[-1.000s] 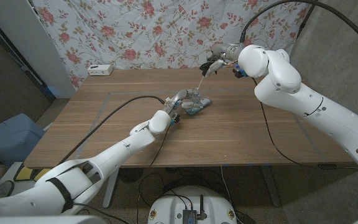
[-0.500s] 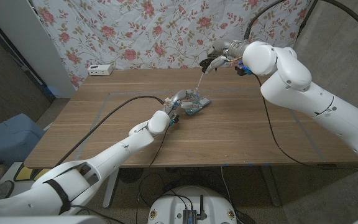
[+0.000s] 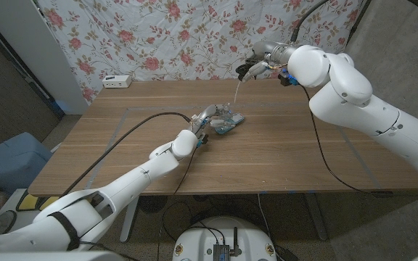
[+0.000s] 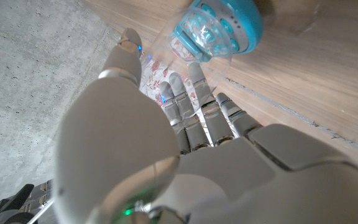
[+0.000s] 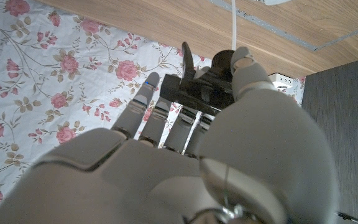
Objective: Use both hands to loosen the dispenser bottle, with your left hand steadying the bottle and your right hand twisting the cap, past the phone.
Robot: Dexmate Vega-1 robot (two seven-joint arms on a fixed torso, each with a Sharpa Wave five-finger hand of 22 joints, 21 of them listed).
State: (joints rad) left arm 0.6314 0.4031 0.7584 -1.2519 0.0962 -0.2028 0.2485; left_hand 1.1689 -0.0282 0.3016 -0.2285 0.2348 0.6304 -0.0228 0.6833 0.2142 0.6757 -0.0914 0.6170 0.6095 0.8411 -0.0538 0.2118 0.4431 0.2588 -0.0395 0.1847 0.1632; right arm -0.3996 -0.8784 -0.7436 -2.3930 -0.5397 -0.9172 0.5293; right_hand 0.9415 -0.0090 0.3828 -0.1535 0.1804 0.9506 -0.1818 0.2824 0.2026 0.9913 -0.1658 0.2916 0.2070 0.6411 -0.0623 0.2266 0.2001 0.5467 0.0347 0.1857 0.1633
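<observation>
The dispenser bottle [image 3: 226, 121] is held lying on the worktop [image 3: 281, 152] by the left robot hand [image 3: 204, 119]. The black pump cap [image 5: 207, 81], tube dangling, is pinched by the raised right robot hand [image 3: 256, 64].

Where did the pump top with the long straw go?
In the head view the black pump cap with its thin white tube is held up by the right hand near the table's far edge, above the clear bottle in the left hand.
</observation>
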